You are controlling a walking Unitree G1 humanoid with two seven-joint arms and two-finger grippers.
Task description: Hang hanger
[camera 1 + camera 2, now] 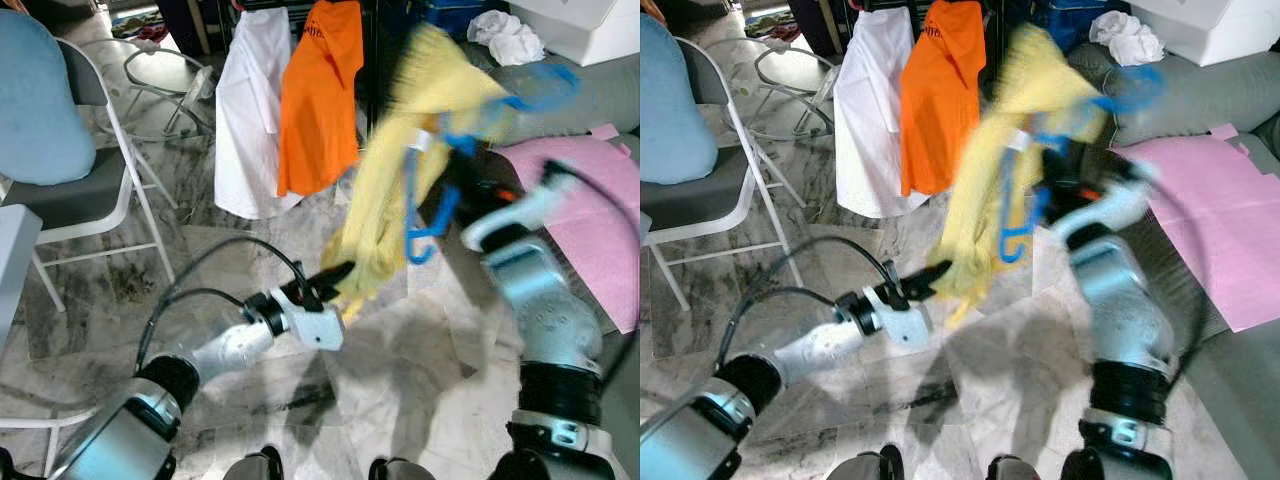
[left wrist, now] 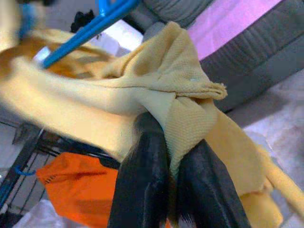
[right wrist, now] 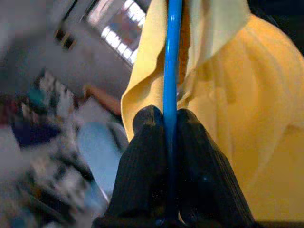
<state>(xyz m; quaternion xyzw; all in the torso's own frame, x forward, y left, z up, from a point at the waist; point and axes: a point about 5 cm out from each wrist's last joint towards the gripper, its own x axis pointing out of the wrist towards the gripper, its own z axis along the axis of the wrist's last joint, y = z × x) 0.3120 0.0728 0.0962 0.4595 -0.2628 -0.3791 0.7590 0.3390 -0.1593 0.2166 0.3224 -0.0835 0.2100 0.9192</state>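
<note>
A blue plastic hanger (image 1: 432,215) carries a yellow shirt (image 1: 400,170), blurred by motion, in front of a dark clothes rack (image 1: 370,50). My right gripper (image 3: 165,124) is shut on the blue hanger's bar (image 3: 171,61), raised at centre right (image 1: 470,165). My left gripper (image 1: 335,277) reaches from the lower left and is shut on the yellow shirt's lower hem (image 2: 183,107). An orange shirt (image 1: 320,100) and a white shirt (image 1: 248,110) hang on the rack behind.
A folding chair (image 1: 90,200) with a blue cushion (image 1: 40,100) stands at the left. A grey sofa (image 1: 590,90) with a pink sheet (image 1: 590,200) is at the right. A second chair (image 1: 165,80) stands at the back left. The floor is marble tile (image 1: 400,370).
</note>
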